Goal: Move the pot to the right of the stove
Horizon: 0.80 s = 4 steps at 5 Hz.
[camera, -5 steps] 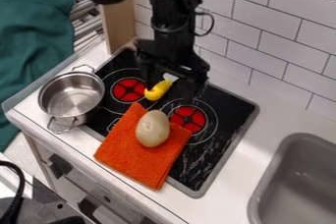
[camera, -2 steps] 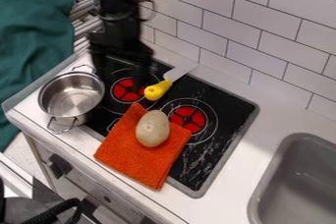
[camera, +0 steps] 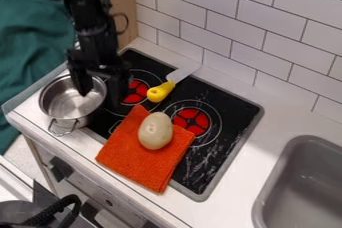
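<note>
While a black robot arm (camera: 93, 14) is coming in from the top L of the view, its gripper (camera: 101, 94) is hanging at the pot's R side, open, w/ fingers spread; they're dark against the stove, but one is prob. sitting over the pot's inside & the other just outside the rim. It's grasping nothing.

The silver metal pot (camera: 56, 103) is standing upright at the L edge of the black stove (camera: 230, 122), w/ a wire handle (camera: 62, 131) facing the front of the counter.

On the stove, two red burners are showing: one (camera: 136, 92) near the gripper, the other (camera: 192, 120) farther R. A yellow-handled knife (camera: 161, 92) is lying behind & btwn them, its pale blade pointing toward the tiled wall (camera: 267, 17). An orange cloth (camera: 137, 159) is covering part of the stove's front & reaching onto the white counter (camera: 230, 194); a pale egg-shaped item (camera: 155, 131) is resting on it.

A gray sink (camera: 284, 159) is sitting at lower R, & green fabric (camera: 33, 42) is draping at upper L.
</note>
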Each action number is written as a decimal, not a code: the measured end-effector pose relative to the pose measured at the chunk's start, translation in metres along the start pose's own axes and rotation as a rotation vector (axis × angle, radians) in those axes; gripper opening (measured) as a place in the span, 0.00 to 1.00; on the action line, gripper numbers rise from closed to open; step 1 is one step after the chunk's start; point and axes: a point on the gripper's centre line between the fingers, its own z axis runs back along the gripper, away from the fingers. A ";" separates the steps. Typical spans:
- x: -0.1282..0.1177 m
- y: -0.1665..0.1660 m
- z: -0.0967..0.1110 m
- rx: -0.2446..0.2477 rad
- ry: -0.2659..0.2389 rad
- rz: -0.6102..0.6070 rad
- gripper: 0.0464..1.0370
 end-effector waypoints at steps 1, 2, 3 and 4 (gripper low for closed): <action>0.001 0.001 -0.023 -0.028 0.034 0.011 0.97; 0.007 0.007 -0.035 -0.003 0.022 0.033 0.97; 0.010 0.014 -0.038 0.078 -0.034 0.048 0.92; 0.007 0.018 -0.037 0.134 -0.074 0.033 0.68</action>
